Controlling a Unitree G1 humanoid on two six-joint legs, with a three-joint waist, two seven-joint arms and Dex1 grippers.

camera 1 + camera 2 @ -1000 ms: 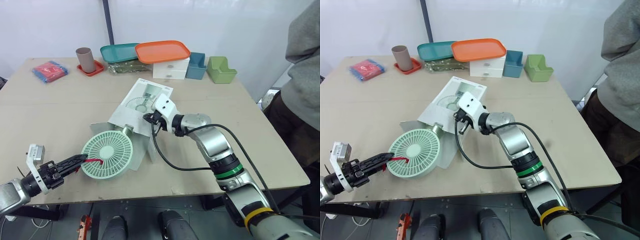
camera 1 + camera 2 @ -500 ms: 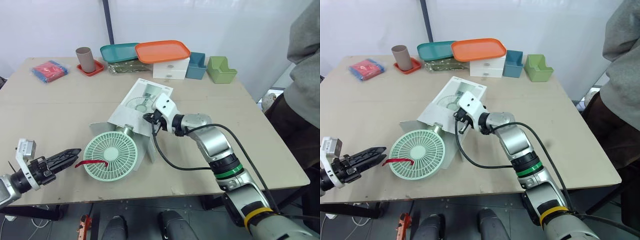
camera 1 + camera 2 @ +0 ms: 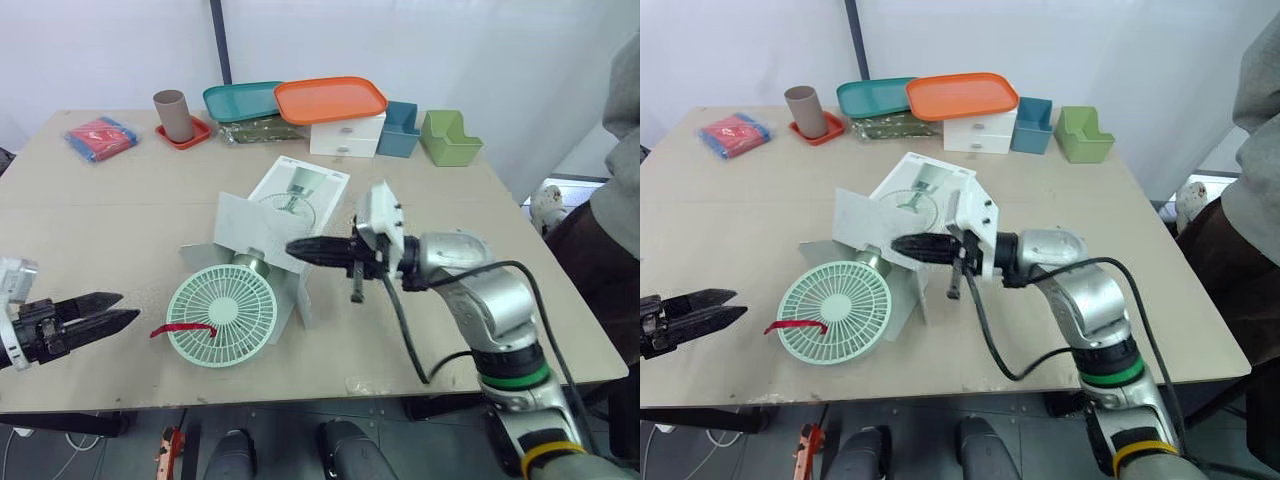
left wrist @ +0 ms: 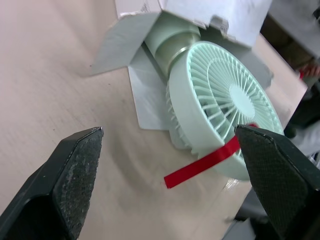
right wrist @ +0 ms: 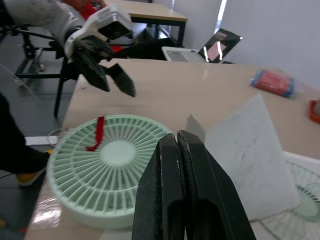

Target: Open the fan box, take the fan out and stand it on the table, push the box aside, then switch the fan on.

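Near the front edge of the table (image 3: 120, 210), the fan (image 3: 221, 315) lies grille-up, its base in the mouth of the open box (image 3: 265, 225) (red ribbon (image 3: 180, 329) across the grille). Left gripper (image 3: 125, 307) sits apart from the fan on its left, jaws spread, empty. Right gripper (image 3: 292, 248) points over the box flap, jaws pressed together, holding nothing

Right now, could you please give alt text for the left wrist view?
The open left gripper frames a mint-green fan lying on the table, its base in the opened white box and a red ribbon trailing off its grille.
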